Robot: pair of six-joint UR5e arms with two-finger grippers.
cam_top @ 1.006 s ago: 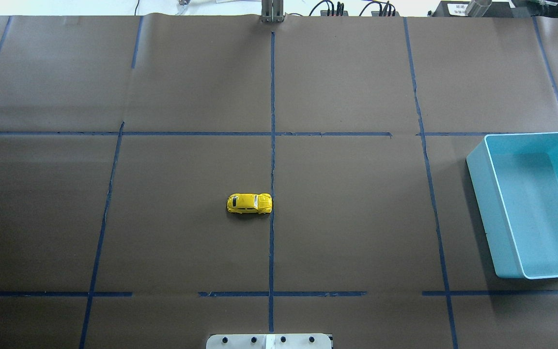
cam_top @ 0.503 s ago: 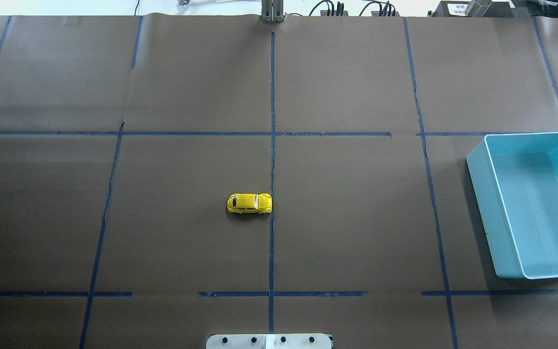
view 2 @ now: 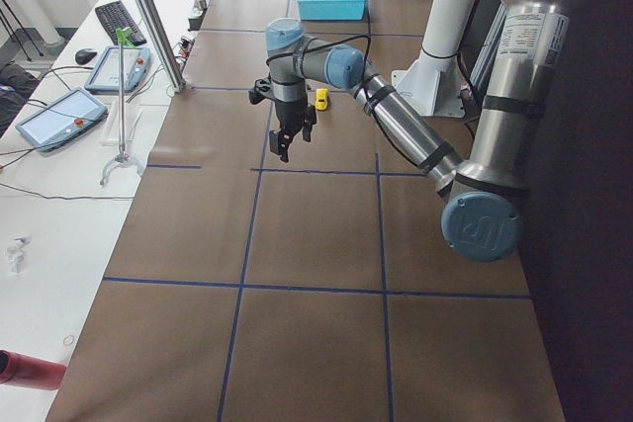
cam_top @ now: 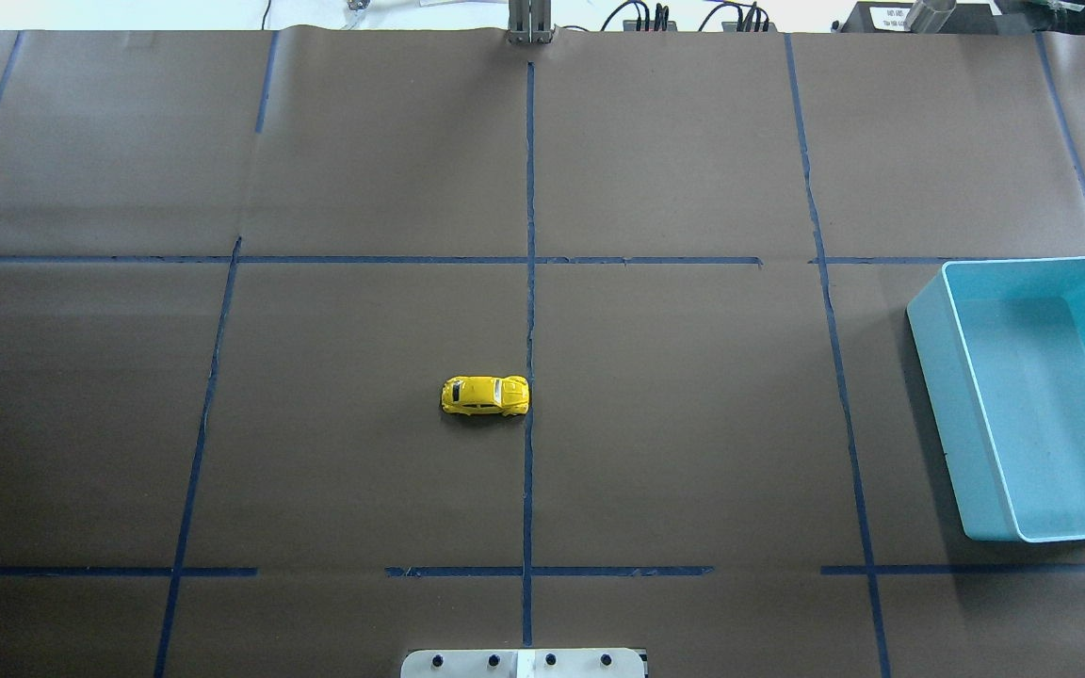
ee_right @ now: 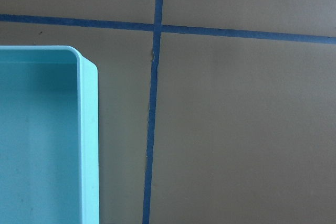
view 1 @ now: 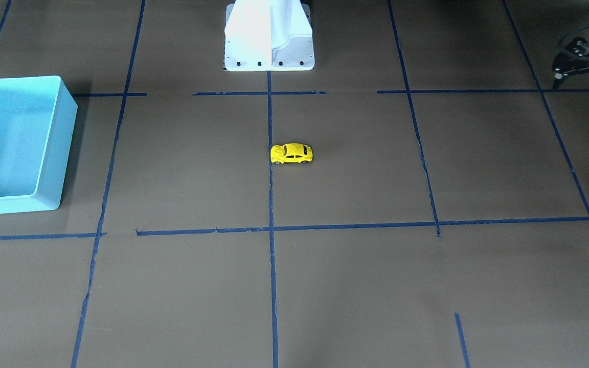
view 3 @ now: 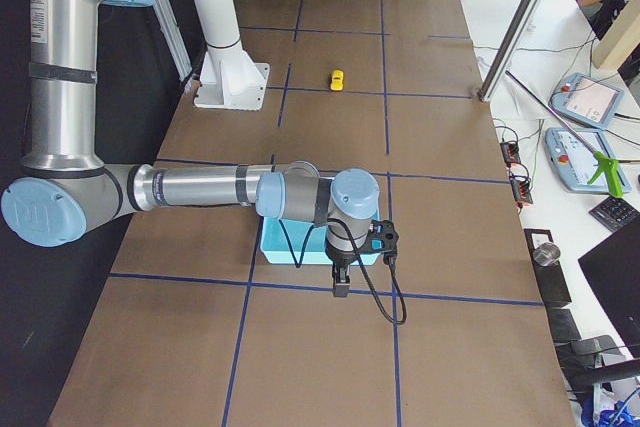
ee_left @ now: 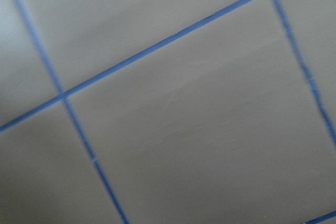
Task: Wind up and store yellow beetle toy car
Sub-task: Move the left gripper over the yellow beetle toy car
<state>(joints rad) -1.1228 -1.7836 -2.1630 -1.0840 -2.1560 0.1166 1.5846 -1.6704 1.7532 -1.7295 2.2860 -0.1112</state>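
The yellow beetle toy car (cam_top: pixel 485 395) stands on its wheels near the table's middle, just left of the centre tape line; it also shows in the front view (view 1: pixel 291 154) and small in both side views (view 2: pixel 321 99) (view 3: pixel 337 79). The turquoise bin (cam_top: pixel 952 395) sits empty at the far right (view 1: pixel 57 153). My left gripper (view 2: pixel 284 150) hangs above the table's left part, far from the car; its dark shape (view 1: pixel 575 56) shows partly and it is open. My right gripper (view 3: pixel 340 282) hovers at the bin's outer end; I cannot tell its state. The right wrist view shows the bin's corner (ee_right: pixel 86 129).
Brown paper with blue tape lines (cam_top: pixel 529 282) covers the table. The white robot base (view 1: pixel 269 51) stands at the near edge. A metal pole (view 2: pixel 148 17) and a desk with tablets and a keyboard border the far side.
A small dark tip has come in at the left edge of the overhead view. The car and the bin have not moved.
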